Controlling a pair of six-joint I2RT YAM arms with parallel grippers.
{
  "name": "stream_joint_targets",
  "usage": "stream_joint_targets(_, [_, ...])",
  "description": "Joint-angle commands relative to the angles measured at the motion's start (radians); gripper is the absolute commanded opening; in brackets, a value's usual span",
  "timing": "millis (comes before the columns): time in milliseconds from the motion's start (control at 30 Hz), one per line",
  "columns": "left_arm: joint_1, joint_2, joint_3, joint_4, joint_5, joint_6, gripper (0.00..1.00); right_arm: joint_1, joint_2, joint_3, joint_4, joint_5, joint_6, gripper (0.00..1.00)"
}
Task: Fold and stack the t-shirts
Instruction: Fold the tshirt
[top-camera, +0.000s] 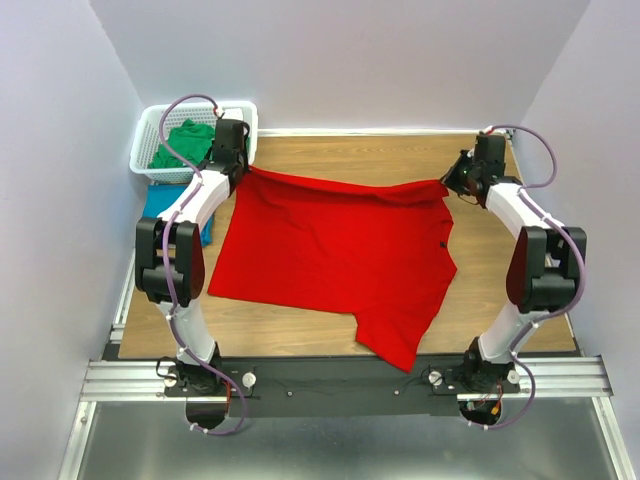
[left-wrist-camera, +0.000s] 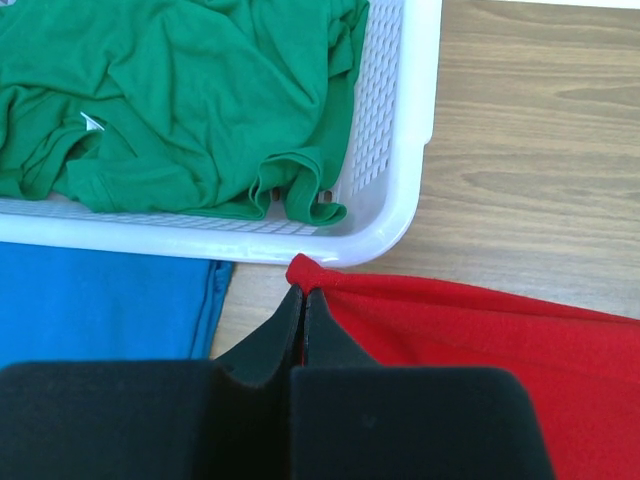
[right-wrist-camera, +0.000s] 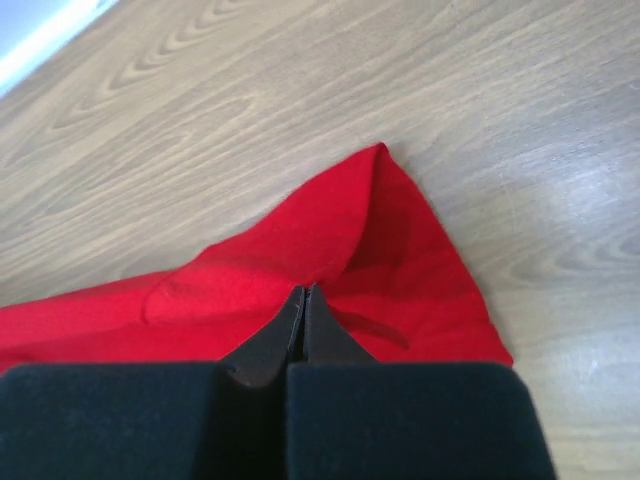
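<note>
The red t-shirt (top-camera: 335, 255) lies spread across the wooden table, its far edge pulled taut between my two grippers. My left gripper (left-wrist-camera: 303, 291) is shut on the shirt's far left corner (left-wrist-camera: 305, 270), right beside the basket. At the far right corner, my right gripper (right-wrist-camera: 304, 291) is shut on a fold of the red t-shirt (right-wrist-camera: 300, 250). A crumpled green t-shirt (left-wrist-camera: 180, 100) fills the basket. A teal blue t-shirt (left-wrist-camera: 100, 300) lies flat on the table, in front of the basket and partly under my left arm (top-camera: 185, 215).
The white plastic lattice basket (top-camera: 148, 135) stands at the far left corner of the table; its rim (left-wrist-camera: 405, 190) almost touches the left gripper's tips. Bare wood (top-camera: 380, 155) shows behind the red shirt. White walls enclose the table on three sides.
</note>
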Motion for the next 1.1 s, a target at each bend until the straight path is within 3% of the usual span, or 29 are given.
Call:
stream_joint_targets(0, [0.011,0.024,0.033,-0.034,-0.018,-0.012,0.0,-0.002,-0.101,-0.042,-0.025,0.059,-0.021,0.01])
stream_joint_targets(200, [0.011,0.033,0.03,-0.06,0.008,-0.034,0.0,-0.002,-0.203,-0.085,-0.071,0.179,-0.026,0.01])
stream_joint_targets(533, [0.011,0.019,-0.013,-0.091,0.017,-0.074,0.0,-0.002,-0.315,-0.227,-0.106,0.182,0.011,0.01])
stream_joint_targets(1067, [0.047,-0.024,-0.05,-0.116,-0.076,-0.135,0.0,0.0,-0.202,-0.191,-0.114,0.051,0.041,0.01])
